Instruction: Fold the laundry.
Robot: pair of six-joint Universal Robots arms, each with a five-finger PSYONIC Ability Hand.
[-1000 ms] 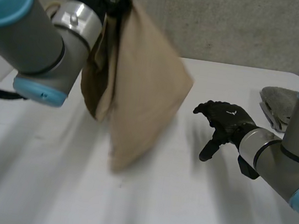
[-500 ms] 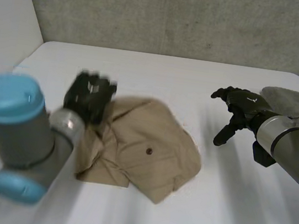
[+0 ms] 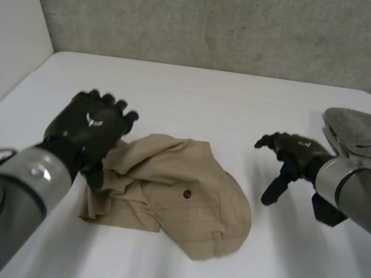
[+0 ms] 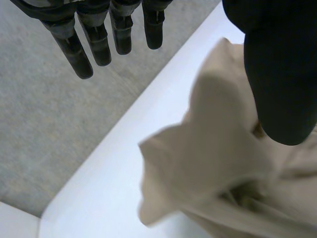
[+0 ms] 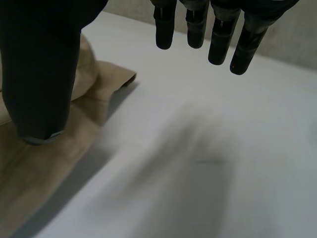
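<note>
"What's lying on the white bench (image 3: pixel 212 94)?"

"A tan garment (image 3: pixel 185 187), crumpled in a loose heap with one dark button (image 3: pixel 186 194) facing up. Its rumpled edge is right at the left robot hand (image 3: pixel 90 129), and the heap spreads from there toward the right robot hand (image 3: pixel 294 154), stopping short of it."

"Anything else?"

"A folded grey cloth (image 3: pixel 356 128), just beyond the right robot hand, by the bench's edge."
</note>
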